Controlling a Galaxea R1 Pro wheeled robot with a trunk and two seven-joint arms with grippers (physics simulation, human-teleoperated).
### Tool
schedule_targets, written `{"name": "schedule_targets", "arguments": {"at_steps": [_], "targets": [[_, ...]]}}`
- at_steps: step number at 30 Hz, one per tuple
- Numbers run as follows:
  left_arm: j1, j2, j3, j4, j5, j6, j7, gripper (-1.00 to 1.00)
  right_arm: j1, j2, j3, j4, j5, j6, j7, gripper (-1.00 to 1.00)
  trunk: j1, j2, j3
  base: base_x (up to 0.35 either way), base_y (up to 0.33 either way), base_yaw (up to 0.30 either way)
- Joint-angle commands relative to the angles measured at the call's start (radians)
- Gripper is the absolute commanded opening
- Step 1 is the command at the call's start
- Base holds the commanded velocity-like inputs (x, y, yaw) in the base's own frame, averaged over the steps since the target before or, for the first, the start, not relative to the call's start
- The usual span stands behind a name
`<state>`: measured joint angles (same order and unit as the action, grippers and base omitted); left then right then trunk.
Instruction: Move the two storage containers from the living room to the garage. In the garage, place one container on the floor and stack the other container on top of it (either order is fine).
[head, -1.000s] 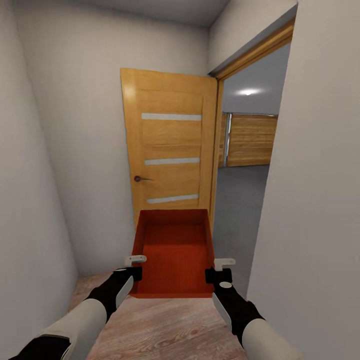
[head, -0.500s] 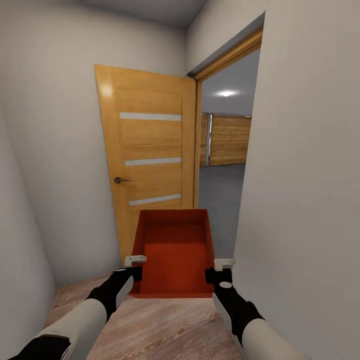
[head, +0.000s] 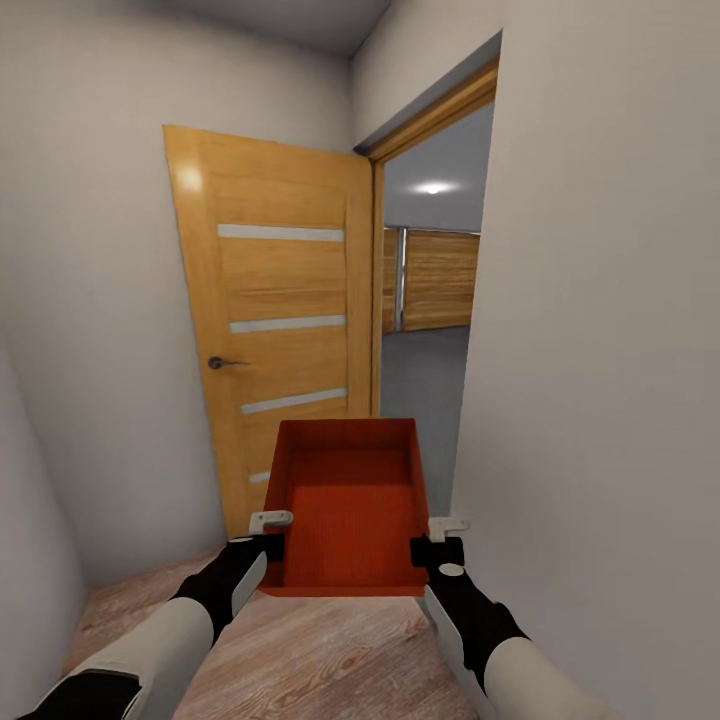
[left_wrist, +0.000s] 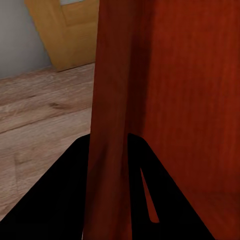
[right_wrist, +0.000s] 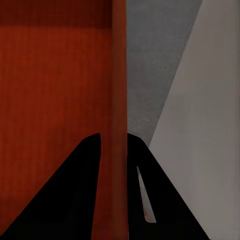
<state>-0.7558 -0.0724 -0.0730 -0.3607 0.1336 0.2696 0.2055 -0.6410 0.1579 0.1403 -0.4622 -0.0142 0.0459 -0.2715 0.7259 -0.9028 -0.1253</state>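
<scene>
Here, in a narrow white-walled hallway, an orange door (head: 275, 320) stands open beside a doorway onto the garage's grey floor (head: 420, 375). Both arms reach forward, level and roughly parallel, carrying one red-orange storage container (head: 348, 510) above the wood planks (head: 300, 650), its long axis pointing ahead. The left gripper (head: 268, 534) pinches its left wall, and the right gripper (head: 440, 537) pinches its right wall.

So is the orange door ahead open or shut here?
Open. The orange door is swung back against the hallway wall, and the doorway beside it shows grey floor and a wood-panelled wall beyond.
</scene>
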Motion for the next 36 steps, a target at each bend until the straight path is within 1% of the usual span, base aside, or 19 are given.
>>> {"name": "schedule_targets", "arguments": {"at_steps": [1, 8, 24, 36], "targets": [[-0.001, 0.059, 0.004, -0.034, -0.02, -0.067, 0.034, -1.0, 0.0, -0.002, 0.008, 0.002, -0.012, 0.005, -0.008, -1.0, 0.0, -0.001, -0.002, 0.0, 0.0, -0.003], [-0.002, 0.059, 0.004, -0.034, -0.02, -0.067, 0.034, -1.0, 0.0, -0.001, 0.008, 0.002, -0.012, 0.005, -0.009, -1.0, 0.0, -0.001, -0.002, 0.051, 0.039, 0.0], [-0.002, 0.059, 0.004, -0.034, -0.02, -0.067, 0.034, -1.0, 0.0, -0.001, 0.008, 0.002, -0.012, 0.005, -0.009, -1.0, 0.0, -0.001, -0.002, 0.236, 0.207, -0.005], [-0.002, 0.059, 0.004, -0.034, -0.02, -0.067, 0.034, -1.0, 0.0, 0.0, 0.008, 0.002, -0.012, 0.005, -0.01, -1.0, 0.0, -0.001, -0.002, 0.245, 0.216, -0.221]]}}
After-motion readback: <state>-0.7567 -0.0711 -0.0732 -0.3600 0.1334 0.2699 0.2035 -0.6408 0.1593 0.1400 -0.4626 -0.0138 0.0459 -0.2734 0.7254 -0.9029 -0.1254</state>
